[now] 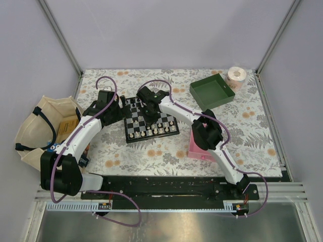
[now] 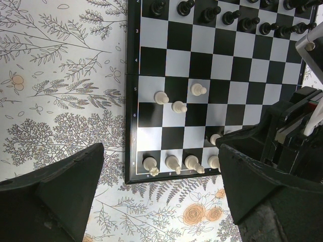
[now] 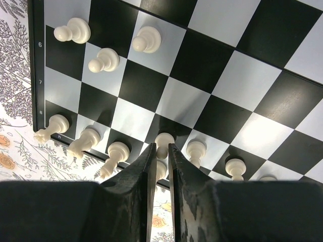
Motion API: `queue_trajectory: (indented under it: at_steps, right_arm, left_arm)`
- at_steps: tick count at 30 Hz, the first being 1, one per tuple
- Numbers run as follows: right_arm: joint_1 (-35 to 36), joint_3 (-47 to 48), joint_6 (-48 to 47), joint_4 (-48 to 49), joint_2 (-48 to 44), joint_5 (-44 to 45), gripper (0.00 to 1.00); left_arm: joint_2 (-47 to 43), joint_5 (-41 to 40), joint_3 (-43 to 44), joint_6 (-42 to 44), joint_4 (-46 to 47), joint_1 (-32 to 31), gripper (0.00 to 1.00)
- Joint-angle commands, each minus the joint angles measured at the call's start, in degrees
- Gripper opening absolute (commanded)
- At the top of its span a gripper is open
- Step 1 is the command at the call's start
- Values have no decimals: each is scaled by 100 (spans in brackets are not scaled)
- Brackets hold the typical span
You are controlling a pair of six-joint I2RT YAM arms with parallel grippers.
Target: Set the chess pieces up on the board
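Observation:
The board point(image 1: 132, 132) lies mid-table, black pieces point(image 2: 209, 13) along its far rows and cream-white pieces point(image 2: 173, 162) along the near row. Three white pawns point(image 2: 178, 106) stand loose on rows 5 and 6. My right gripper point(image 3: 161, 149) is low over the near rows, its narrow jaws pinching the head of a white pawn point(image 3: 164, 140) that stands on a dark square. My left gripper point(image 2: 160, 154) hovers wide open at the middle of the board's left edge with nothing between its fingers point(image 2: 65, 186). From above, both grippers sit over the board's left half.
A pink tray point(image 1: 195, 149) lies right of the board under the right arm. A green tray point(image 1: 212, 91) and a roll of toilet paper sit at the back right. A canvas bag point(image 1: 43, 126) rests off the table's left edge.

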Motion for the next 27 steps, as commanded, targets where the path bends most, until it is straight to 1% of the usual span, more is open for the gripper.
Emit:
queue_trajectory:
  at_steps: [1,3,7,16,18,20,27]
  right_arm:
    - [66,210,30,75,-317,27,25]
    - [66,219,30,75,-317,36,29]
    - [66,254,30,75,-326,36,32]
    - [57,342,-14,57,-563,141,34]
    - [48,360,-41,66,-624,211,38]
    - [22,369,-67,57,-694,229,38]
    - [-223,245,3,57,-1177,387,41]
  left_arm:
    - [15,48,-22,-24,203,37,99]
    - [-11,40,-48,-33,203,37,99]
    - [-12,48,-48,-33,203,28,99]
    - [76,180,31,55,220,37,99]
    - [120,311,48,46,229,37,99]
    - [164,347,49,63,238,28,99]
    - [673,610,347,265,89,28,99]
